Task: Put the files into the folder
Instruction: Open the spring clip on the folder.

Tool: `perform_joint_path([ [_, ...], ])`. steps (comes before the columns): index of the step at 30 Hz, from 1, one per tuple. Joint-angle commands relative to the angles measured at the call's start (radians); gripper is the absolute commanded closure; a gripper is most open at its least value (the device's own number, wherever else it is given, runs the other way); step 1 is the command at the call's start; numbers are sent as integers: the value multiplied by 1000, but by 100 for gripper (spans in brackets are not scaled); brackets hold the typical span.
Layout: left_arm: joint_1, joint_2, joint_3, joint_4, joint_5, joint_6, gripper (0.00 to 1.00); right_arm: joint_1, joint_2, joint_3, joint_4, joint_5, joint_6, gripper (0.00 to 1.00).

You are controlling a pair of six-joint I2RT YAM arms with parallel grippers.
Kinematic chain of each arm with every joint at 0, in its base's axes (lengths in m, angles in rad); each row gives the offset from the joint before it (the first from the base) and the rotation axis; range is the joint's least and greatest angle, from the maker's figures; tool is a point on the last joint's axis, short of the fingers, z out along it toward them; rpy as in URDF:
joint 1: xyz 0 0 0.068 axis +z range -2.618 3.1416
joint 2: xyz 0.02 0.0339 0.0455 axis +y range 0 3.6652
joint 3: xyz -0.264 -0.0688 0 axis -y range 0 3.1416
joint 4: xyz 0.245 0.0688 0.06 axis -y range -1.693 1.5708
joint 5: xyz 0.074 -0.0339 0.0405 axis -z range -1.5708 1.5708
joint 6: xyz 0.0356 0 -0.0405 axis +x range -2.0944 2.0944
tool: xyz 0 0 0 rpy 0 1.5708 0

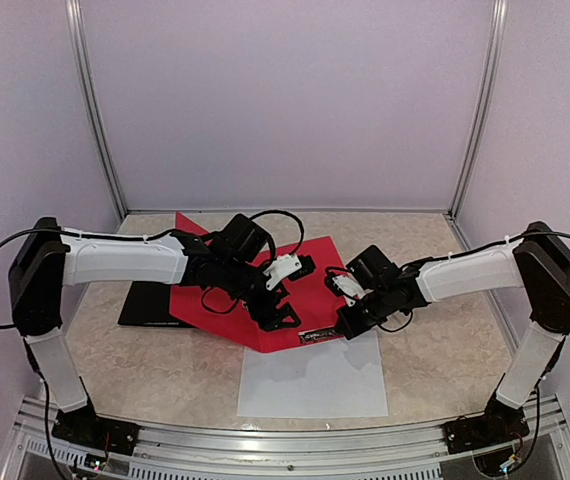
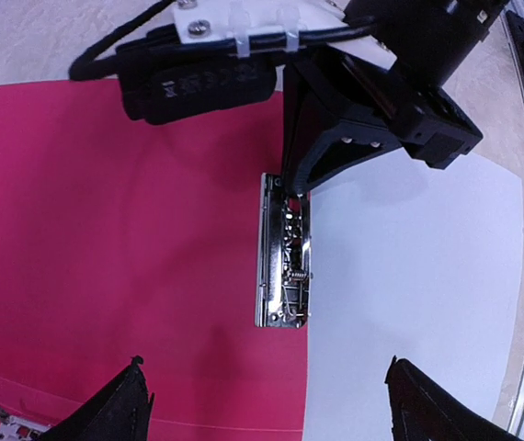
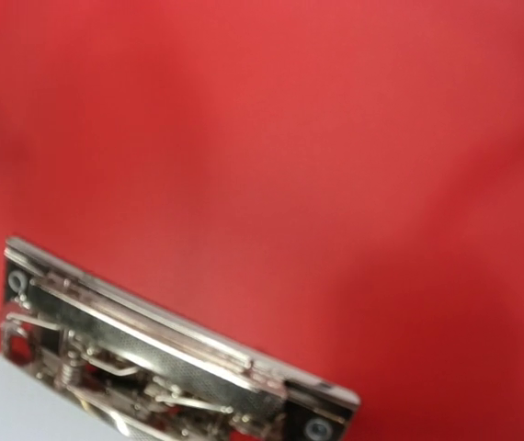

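The left fingers (image 2: 119, 409) stand wide above the red folder (image 2: 106, 230). The right fingers (image 2: 308, 147), closed, meet the metal clip (image 2: 285, 257) at its end. The white sheet (image 2: 409, 276) lies flat beneath them, alongside the clip.

A metal clip (image 2: 285, 262) sits at the red folder's (image 2: 106, 239) edge beside the files (image 2: 409, 285).

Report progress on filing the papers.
Done: the red folder lies open. In hand: the right gripper, shut, sits at the end of the folder's metal clip; the left gripper hovers open over the red surface, empty. Left: the white sheet lies mostly outside the folder, beside the clip, not yet filed.
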State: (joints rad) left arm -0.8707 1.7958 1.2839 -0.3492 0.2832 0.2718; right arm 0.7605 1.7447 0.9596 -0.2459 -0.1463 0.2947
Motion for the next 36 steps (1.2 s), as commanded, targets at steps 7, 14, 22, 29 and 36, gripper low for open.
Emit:
perform_joint_path([
  [7, -9, 171, -2, 180, 179, 236, 20, -12, -5, -21, 10, -29, 7, 100],
  [14, -8, 239, 28, 182, 215, 294, 27, -15, 3, -23, 19, -36, 6, 100],
  [22, -8, 270, -9, 282, 218, 288, 36, -21, 2, -25, 19, -41, 7, 100],
  [29, -13, 301, -14, 296, 191, 286, 39, -21, 1, -23, 17, -38, 9, 100],
  [36, -21, 321, -36, 333, 183, 269, 42, -23, 5, -22, 16, -35, 9, 100],
])
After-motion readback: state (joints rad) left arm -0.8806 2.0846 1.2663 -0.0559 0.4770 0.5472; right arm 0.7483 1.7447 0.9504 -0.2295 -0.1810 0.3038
